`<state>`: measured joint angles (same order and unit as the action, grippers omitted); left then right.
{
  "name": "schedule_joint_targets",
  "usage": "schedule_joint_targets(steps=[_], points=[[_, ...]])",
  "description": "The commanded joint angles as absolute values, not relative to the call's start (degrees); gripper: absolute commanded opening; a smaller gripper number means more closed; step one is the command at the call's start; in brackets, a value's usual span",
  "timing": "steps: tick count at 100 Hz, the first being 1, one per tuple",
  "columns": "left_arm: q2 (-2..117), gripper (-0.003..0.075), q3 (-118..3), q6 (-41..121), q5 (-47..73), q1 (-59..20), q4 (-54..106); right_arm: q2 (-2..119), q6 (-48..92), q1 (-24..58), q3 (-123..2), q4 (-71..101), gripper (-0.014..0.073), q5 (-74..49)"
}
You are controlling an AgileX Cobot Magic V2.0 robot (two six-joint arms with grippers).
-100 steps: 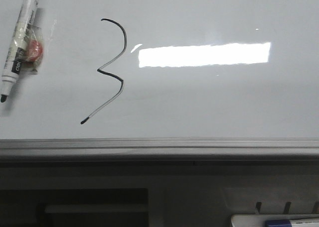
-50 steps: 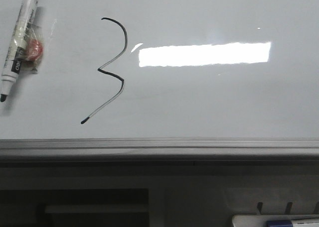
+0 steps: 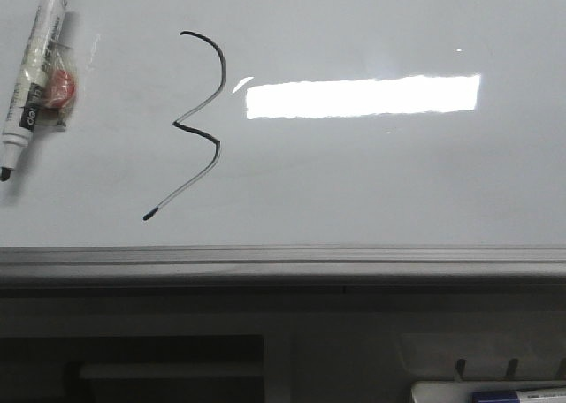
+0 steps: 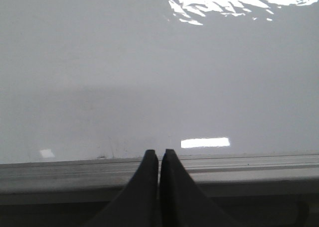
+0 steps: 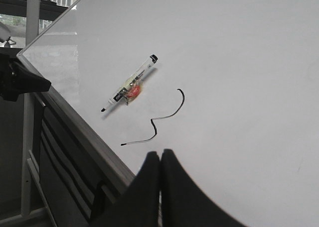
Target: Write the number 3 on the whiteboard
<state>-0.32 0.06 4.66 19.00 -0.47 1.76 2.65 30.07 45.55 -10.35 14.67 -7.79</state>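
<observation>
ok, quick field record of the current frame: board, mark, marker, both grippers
whiteboard: glossy, bright rectangular glare right of centre, grey rail along bottom edge
number 3: drawn left of the glare; curved top, sharp middle kink, faded tail ending in a dark dot
marker: lies on the board left of the 3, uncapped, tip toward the rail, red tag on its barrel
left gripper: shut, empty, at the rail
right gripper: shut, empty, clear of the marker
task state: 3 is written
</observation>
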Motion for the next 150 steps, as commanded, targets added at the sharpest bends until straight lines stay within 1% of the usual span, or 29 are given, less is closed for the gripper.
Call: schedule_joint_targets(steps=[1,8,15,23,31,50,76,83,95,105,117,121,128,139,150], points=[[-1.7,-0.0020,0.7,4.0,15.7,-0.3,1.7,3.1,30.0,45.3,-11.9,14.9,-0.0047,-2.0],[-1.7,-0.0020,0.7,4.0,15.7,-0.3,1.7,3.1,29.7,45.3,-11.9,14.9,-0.0047,-1.3],[-1.7,-0.0021,0.7,4.0,15.7,-0.3,1.7,3.1,26.2,44.9,-11.9,11.6,-0.0047,-0.8],[-1.7,-0.0020,0.7,4.0,15.7,-0.3,1.7,3.1,19.2,42.8,-11.9,7.1,-0.0047,-0.8],[-1.7,-0.0020,0.7,4.0,15.7,-0.3,1.7,3.1,17.7,39.8,-11.9,5.9,-0.0047,-0.8],[-1.7,-0.0020,0.7,4.0,15.7,-0.3,1.7,3.1,17.6,27.7,-11.9,1.2,-0.0047,-0.7],[-1.7,-0.0020,0.7,4.0,15.7,-0.3,1.7,3.1,17.6,6.9,-11.5,-1.1,-0.0047,-1.9],[-1.7,-0.0020,0.7,4.0,15.7,-0.3,1.7,3.1,17.6,2.5,-10.3,-0.7,-0.0047,-1.9],[-1.7,-0.0020,0.7,4.0,15.7,-0.3,1.7,3.1,17.3,-2.5,-6.7,-0.4,-0.0047,-1.8],[-1.7,-0.0020,0.7,4.0,15.7,-0.3,1.7,2.6,17.3,-4.4,-3.1,1.3,-0.0047,-1.6],[-1.7,-0.0020,0.7,4.0,15.7,-0.3,1.7,0.5,17.3,-4.6,2.4,4.1,-0.0047,0.0],[-1.7,-0.0020,0.7,4.0,15.7,-0.3,1.7,-0.5,17.3,-4.6,2.1,5.0,-0.0047,-4.9],[-1.6,-0.0020,0.7,4.0,15.7,-0.3,1.7,-1.4,17.3,-4.6,2.2,5.1,-0.0047,-7.4],[-1.6,-0.0020,0.7,4.0,15.7,-0.3,1.7,-1.4,16.8,-4.6,2.2,5.1,-0.0047,-8.3],[-1.6,-0.0020,0.7,4.0,15.7,-0.3,1.7,-1.4,11.3,-4.6,2.2,3.9,-0.0047,-10.0]])
